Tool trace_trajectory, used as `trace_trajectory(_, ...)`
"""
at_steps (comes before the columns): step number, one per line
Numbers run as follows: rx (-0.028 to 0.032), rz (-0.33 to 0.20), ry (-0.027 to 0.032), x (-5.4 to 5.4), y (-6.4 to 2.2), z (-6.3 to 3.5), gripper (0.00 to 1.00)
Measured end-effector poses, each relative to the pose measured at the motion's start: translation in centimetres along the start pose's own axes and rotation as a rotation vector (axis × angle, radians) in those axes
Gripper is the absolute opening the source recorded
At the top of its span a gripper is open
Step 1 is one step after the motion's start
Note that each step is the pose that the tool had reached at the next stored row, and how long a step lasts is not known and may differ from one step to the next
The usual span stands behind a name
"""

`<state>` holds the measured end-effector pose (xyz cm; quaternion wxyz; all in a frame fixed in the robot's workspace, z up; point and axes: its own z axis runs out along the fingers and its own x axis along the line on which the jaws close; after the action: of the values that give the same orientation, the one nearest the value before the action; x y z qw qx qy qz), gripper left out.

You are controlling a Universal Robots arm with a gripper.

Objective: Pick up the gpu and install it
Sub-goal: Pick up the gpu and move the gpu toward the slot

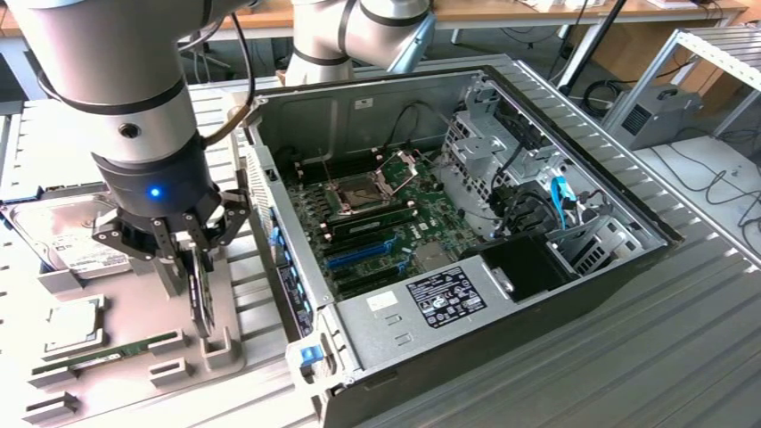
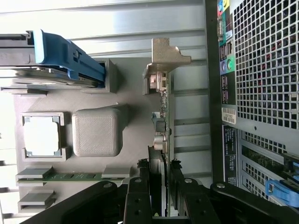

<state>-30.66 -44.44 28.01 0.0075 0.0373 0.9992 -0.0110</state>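
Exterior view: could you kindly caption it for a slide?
Fingers grip the upright gpu in its grey holder beside the open case.

The end effector (image 1: 194,281) hangs low over a grey parts tray (image 1: 131,370) on the slatted bench (image 1: 618,357), its fingers set against either face of the gpu (image 1: 205,312), which stands on edge in the tray directly beneath it. Just to the exterior view's left of the end effector lies a hard drive (image 1: 66,236); nearer the camera sit a processor chip (image 1: 74,325) and a RAM stick (image 1: 113,350). Close on the exterior view's right is the open computer case (image 1: 571,267), motherboard (image 1: 380,209) exposed.
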Motion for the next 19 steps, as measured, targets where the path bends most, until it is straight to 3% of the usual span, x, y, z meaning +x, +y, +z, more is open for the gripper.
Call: trace_trajectory(19, 0.0, 0.0, 0.0001, -0.01, -0.01, -0.61, 0.29)
